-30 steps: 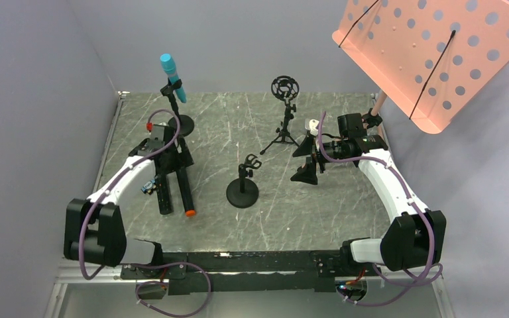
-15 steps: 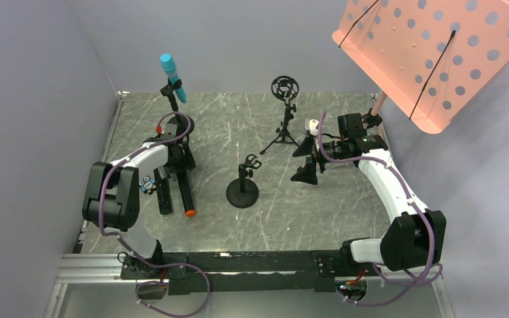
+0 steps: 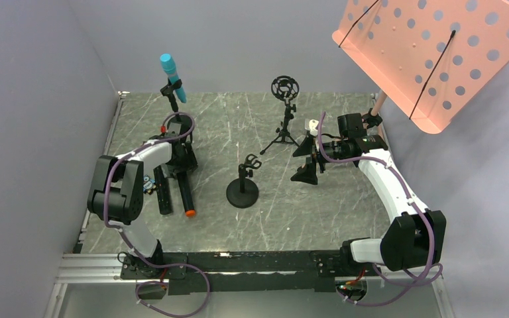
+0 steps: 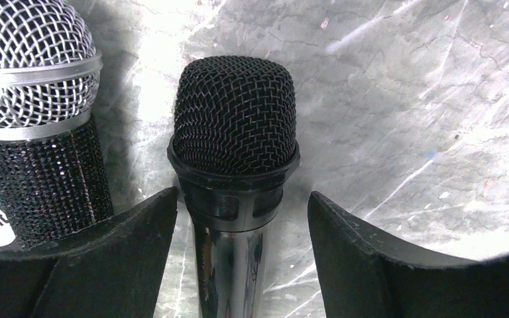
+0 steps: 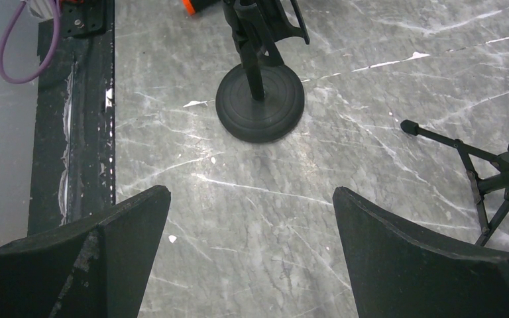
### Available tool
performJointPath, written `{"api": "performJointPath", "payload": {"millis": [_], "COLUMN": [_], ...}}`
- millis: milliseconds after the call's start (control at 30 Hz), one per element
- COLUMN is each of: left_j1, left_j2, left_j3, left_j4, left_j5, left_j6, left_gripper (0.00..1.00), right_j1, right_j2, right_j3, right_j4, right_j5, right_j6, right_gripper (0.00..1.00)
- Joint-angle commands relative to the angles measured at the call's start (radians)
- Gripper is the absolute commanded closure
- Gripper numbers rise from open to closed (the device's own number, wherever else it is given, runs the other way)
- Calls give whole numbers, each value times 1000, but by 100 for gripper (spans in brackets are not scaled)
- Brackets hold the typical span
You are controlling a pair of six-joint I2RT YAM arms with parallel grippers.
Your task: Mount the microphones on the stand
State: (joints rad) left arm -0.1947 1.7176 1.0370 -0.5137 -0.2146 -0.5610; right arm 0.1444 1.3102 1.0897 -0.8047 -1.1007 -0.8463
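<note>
A turquoise mic (image 3: 172, 77) sits clipped in the back-left stand. A black mic with an orange end cap (image 3: 185, 192) and a black mic with a silver mesh head (image 3: 162, 192) lie side by side on the table at the left. My left gripper (image 3: 176, 161) is low over their head ends. In the left wrist view it (image 4: 242, 225) is open, its fingers straddling the orange-capped mic's shaft (image 4: 233, 258) just below its black mesh head, with the silver-headed mic (image 4: 33, 73) to the left. My right gripper (image 3: 308, 162) is open and empty above the table (image 5: 252, 218).
A round-base stand with an empty clip (image 3: 242, 189) stands mid-table and shows in the right wrist view (image 5: 260, 99). A tripod stand with a ring mount (image 3: 283, 119) stands behind it. An orange perforated music desk (image 3: 431, 53) overhangs the back right. Walls close in on the left and back.
My left arm has folded up, its elbow rising near the left edge, and its gripper has settled around the head end of the orange-capped mic. The right arm has not moved.
</note>
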Motion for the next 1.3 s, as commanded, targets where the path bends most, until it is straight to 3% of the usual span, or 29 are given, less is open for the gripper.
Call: {"api": "performJointPath", "payload": {"millis": [0, 167, 400, 633, 1000, 1267], "left_j1": [-6, -6, -6, -6, -6, -8], "left_j2": [19, 43, 71, 75, 34, 27], "left_j3": [43, 56, 59, 57, 30, 2], "left_j4": [-2, -1, 7, 2, -33, -18], "left_j5": [-1, -6, 13, 3, 80, 110], "left_j6": [19, 25, 36, 40, 78, 77], "left_gripper": [24, 26, 41, 47, 38, 45], "right_j1": [-5, -5, -6, -6, -6, -6], "right_j2": [-7, -8, -11, -16, -22, -31], "right_j3": [10, 10, 10, 11, 12, 12], "right_j4": [13, 11, 10, 9, 8, 10], "right_j5": [-8, -8, -7, -7, -11, -11], "right_j6": [-33, -33, -34, -36, -39, -37], "right_gripper": [0, 0, 0, 0, 0, 0]}}
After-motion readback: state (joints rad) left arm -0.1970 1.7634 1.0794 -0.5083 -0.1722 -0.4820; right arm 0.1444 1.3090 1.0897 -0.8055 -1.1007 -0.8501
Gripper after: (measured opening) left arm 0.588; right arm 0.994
